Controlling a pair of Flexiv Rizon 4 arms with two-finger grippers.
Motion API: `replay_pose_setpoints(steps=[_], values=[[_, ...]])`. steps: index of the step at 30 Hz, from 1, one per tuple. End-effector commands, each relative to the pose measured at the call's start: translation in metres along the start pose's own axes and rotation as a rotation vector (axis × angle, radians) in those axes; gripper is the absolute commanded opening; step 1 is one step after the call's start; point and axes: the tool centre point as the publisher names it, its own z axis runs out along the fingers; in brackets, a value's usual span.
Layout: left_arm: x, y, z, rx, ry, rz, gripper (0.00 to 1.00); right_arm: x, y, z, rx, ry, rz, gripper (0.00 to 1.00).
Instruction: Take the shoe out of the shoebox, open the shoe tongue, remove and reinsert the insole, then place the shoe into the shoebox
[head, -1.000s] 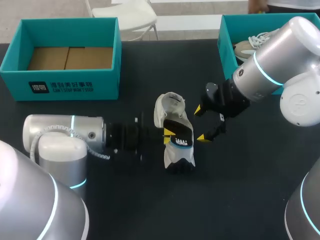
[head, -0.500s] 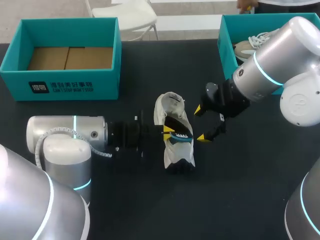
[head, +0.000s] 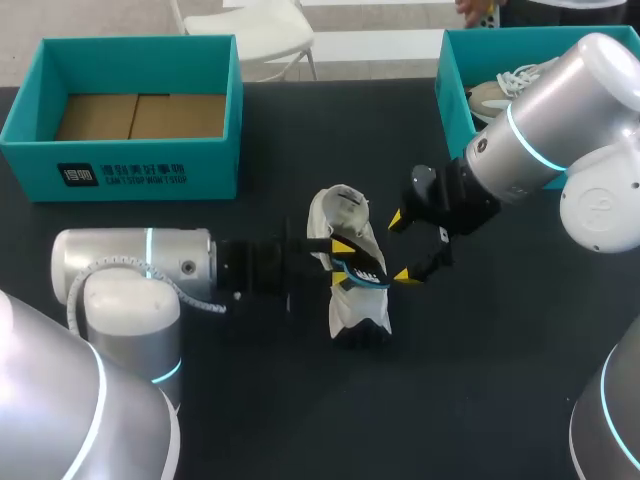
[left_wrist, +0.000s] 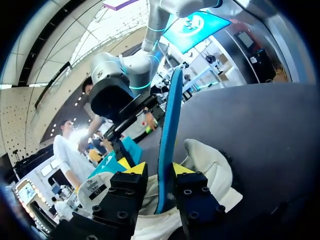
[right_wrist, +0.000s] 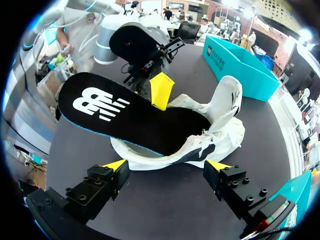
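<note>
Left gripper (head: 341, 257) nudged right since 1 s ago, tipping the insole (head: 364, 268) with it. Fingers clamped on insole, one end inside the shoe (head: 358, 312). Shoe sits mid-frame, outside the shoebox (head: 140, 170) at upper left. Right gripper (head: 400, 246) spread wide just right of shoe, no contact.

White shoe (head: 342, 215) sits upright mid table (head: 250, 400); black, teal-edged insole (head: 362, 262) sticks half out, tilted.
</note>
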Motion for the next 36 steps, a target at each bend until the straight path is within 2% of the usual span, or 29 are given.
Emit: replay_pose_setpoints(steps=[1, 5, 7, 13, 21, 25, 26, 27, 29, 36], values=[[0.004, -0.007, -0.002, 0.011, 0.011, -0.002, 0.28, 0.0, 0.0, 0.001, 0.001, -0.002, 0.0, 1.0], [0.012, -0.009, 0.004, 0.022, 0.034, -0.005, 0.23, 0.0, 0.0, 0.001, 0.001, -0.002, 0.0, 1.0], [0.016, -0.005, 0.007, 0.02, 0.042, -0.008, 0.0, 0.0, 0.0, 0.001, 0.001, -0.002, 0.0, 1.0], [0.02, 0.01, 0.012, -0.006, 0.049, 0.023, 0.0, 0.0, 0.0, 0.001, 0.001, -0.002, 0.0, 1.0], [0.014, 0.032, 0.014, -0.043, 0.024, 0.057, 0.0, 0.0, 0.0, 0.001, 0.001, -0.002, 0.0, 1.0], [0.011, 0.033, 0.015, -0.045, 0.01, 0.053, 0.0, 0.0, 0.0, 0.001, 0.001, -0.002, 0.0, 1.0], [0.01, 0.031, 0.014, -0.044, 0.009, 0.053, 0.02, 0.0, 0.0, 0.001, 0.001, -0.002, 0.0, 1.0], [0.009, 0.029, 0.014, -0.04, 0.007, 0.054, 0.28, 0.0, 0.0, 0.001, 0.001, -0.002, 0.0, 1.0], [0.007, 0.023, 0.012, -0.032, 0.003, 0.056, 0.45, 0.0, 0.0, 0.001, 0.001, -0.002, 0.0, 1.0], [0.003, 0.007, 0.005, -0.001, -0.009, 0.073, 0.43, 0.0, 0.0, 0.001, 0.001, -0.002, 0.0, 1.0]])
